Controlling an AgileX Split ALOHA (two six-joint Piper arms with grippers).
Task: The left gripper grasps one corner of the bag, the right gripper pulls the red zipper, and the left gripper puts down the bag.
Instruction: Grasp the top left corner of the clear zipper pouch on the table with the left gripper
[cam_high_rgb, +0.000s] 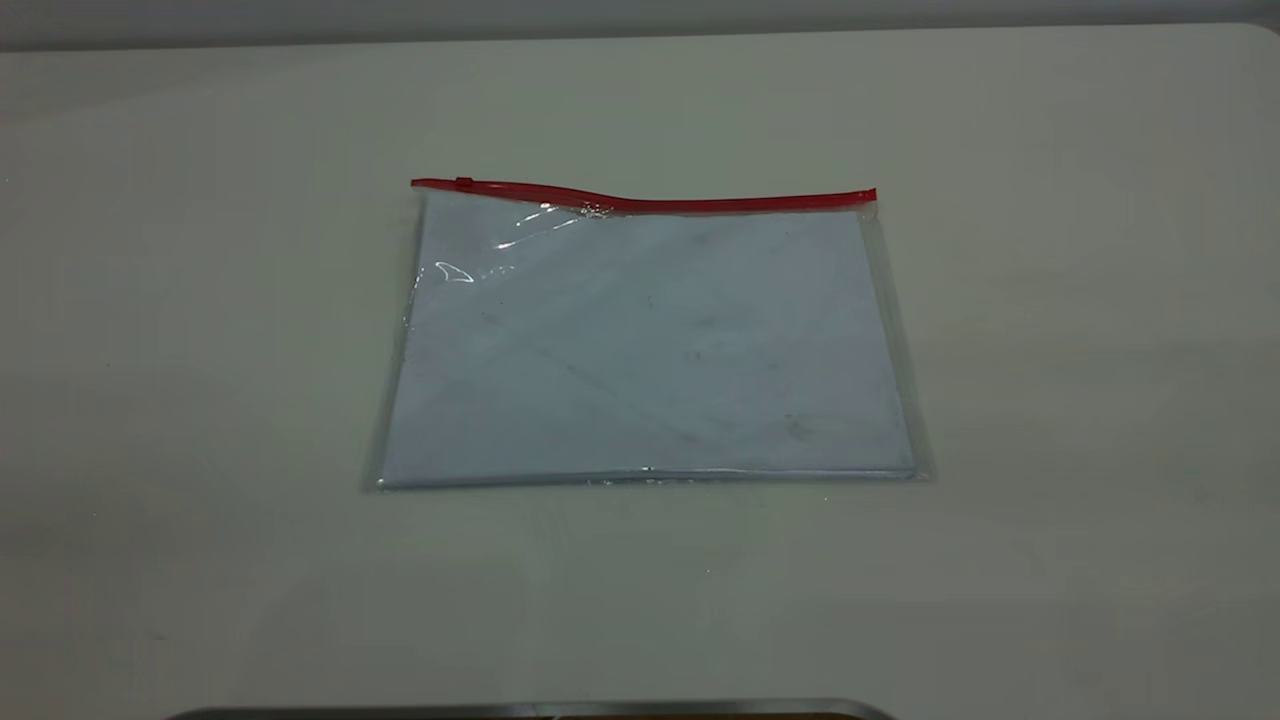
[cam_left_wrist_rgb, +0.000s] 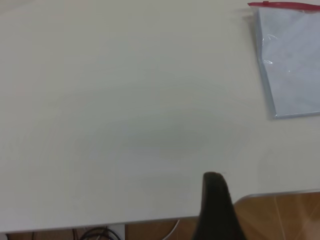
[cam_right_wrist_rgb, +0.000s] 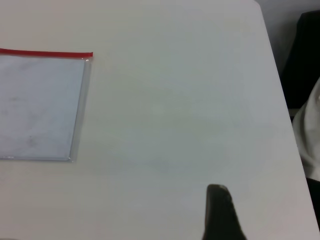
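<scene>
The bag (cam_high_rgb: 650, 340) lies flat on the white table, a clear pouch with a pale sheet inside. The red zipper (cam_high_rgb: 640, 200) runs along its far edge, with the slider tab (cam_high_rgb: 463, 183) near the left corner of the bag (cam_high_rgb: 420, 192). Neither gripper shows in the exterior view. In the left wrist view the left gripper (cam_left_wrist_rgb: 214, 180) is a single black tip over the table's near edge, far from the bag (cam_left_wrist_rgb: 292, 65). In the right wrist view the right gripper (cam_right_wrist_rgb: 218, 192) hovers over bare table, well apart from the bag (cam_right_wrist_rgb: 40, 107) and zipper end (cam_right_wrist_rgb: 87, 54).
A metal-rimmed edge (cam_high_rgb: 530, 710) shows at the table's front. Past the table edge the left wrist view shows wooden floor (cam_left_wrist_rgb: 280, 215) and cables (cam_left_wrist_rgb: 95, 232). The right wrist view shows a dark object (cam_right_wrist_rgb: 305, 55) and white cloth (cam_right_wrist_rgb: 310, 140) beyond the table's side.
</scene>
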